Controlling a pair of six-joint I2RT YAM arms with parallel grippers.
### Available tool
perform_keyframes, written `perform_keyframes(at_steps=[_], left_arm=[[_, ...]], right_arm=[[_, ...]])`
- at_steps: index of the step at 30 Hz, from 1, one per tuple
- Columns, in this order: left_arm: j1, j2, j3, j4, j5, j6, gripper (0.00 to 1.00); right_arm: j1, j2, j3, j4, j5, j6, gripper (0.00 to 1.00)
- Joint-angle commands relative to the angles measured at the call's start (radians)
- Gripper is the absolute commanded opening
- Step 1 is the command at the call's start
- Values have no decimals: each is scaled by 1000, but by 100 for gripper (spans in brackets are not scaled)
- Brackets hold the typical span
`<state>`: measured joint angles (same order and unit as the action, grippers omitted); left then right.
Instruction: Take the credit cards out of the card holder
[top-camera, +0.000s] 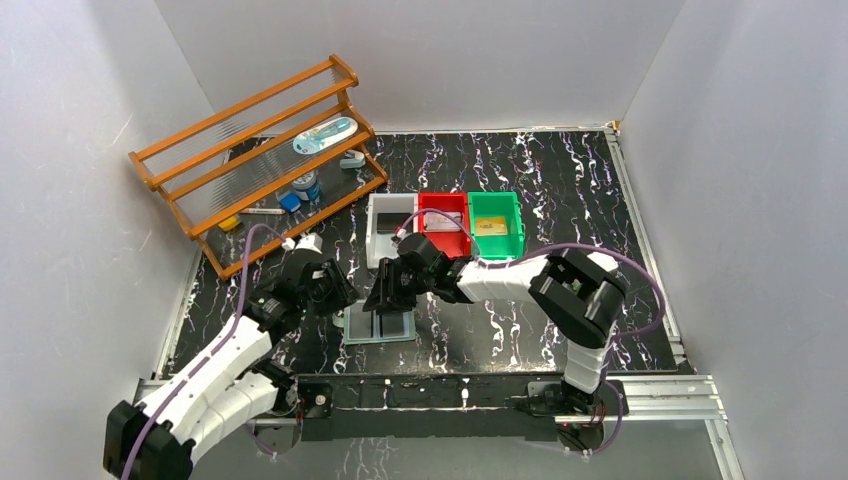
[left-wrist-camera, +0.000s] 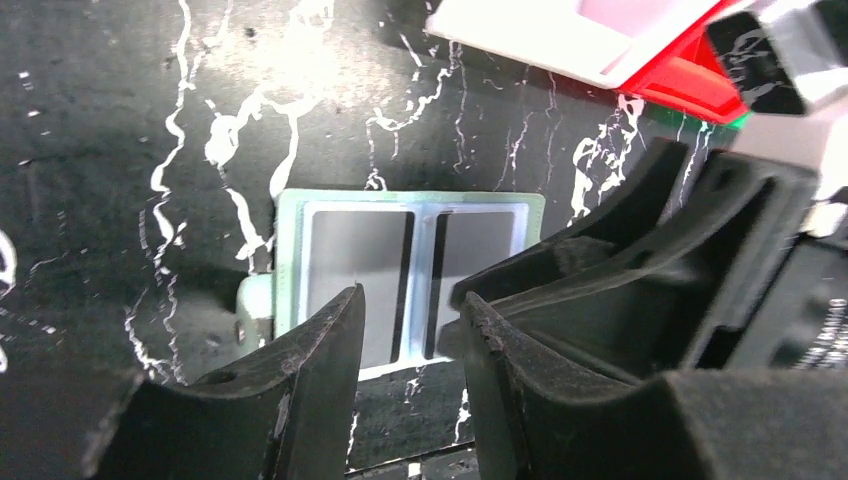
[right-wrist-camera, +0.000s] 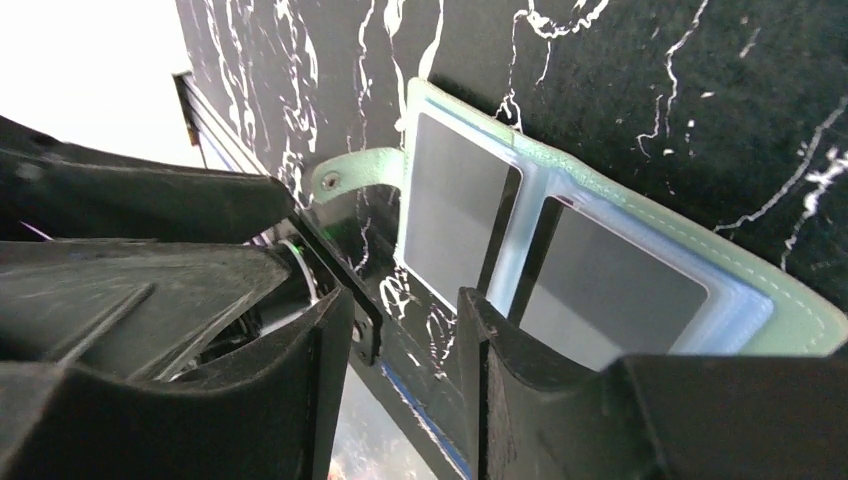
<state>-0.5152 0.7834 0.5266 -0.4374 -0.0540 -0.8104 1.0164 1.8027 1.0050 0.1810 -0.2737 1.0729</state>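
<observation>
1. The black, white-veined table (top-camera: 560, 190) fills the walled workspace.
2. A wooden rack (top-camera: 250, 150) stands tilted in the far left corner with small items on its shelves.
3. Three bins sit in a row near the table's middle: a white bin (top-camera: 372, 235), a red bin (top-camera: 443, 199) and a green bin (top-camera: 518, 225). The green one holds a flat yellowish item.
4. The card holder (left-wrist-camera: 400, 199) lies spread open and flat on the table, close to the near edge, in front of the white bin. Both grippers lean in over it from either side.
5. The left gripper (left-wrist-camera: 412, 300) hovers by the holder's far left corner. Its fingers are apart and nothing is between them.
6. The right gripper (right-wrist-camera: 405, 298) is low at the holder's edge, its fingers also apart and empty. Whether a fingertip touches the holder cannot be told.
7. The credit cards (left-wrist-camera: 350, 265) show as two grey panels, each with a dark stripe, tucked in the holder's two clear pockets.
8. The holder's small tab (left-wrist-camera: 255, 300) sticks out flat from one side.
</observation>
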Motion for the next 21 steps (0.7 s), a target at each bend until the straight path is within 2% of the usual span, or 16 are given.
perform_keyframes(at_steps=[1,7,16,21], left_arm=[[-1,66,24,69,93,38,40],[-1,153,-25,94,164,13,43],[-3,252,-21,30,173,70,46],[-3,280,-37,27,137,64,41]], right_arm=[[5,54,11,22,-81,-79,49],[3,49,-27,-109,42,-127,48],[1,13,-130,-127,109,-118,46],[0,-7,-131,-75,75,-123,46]])
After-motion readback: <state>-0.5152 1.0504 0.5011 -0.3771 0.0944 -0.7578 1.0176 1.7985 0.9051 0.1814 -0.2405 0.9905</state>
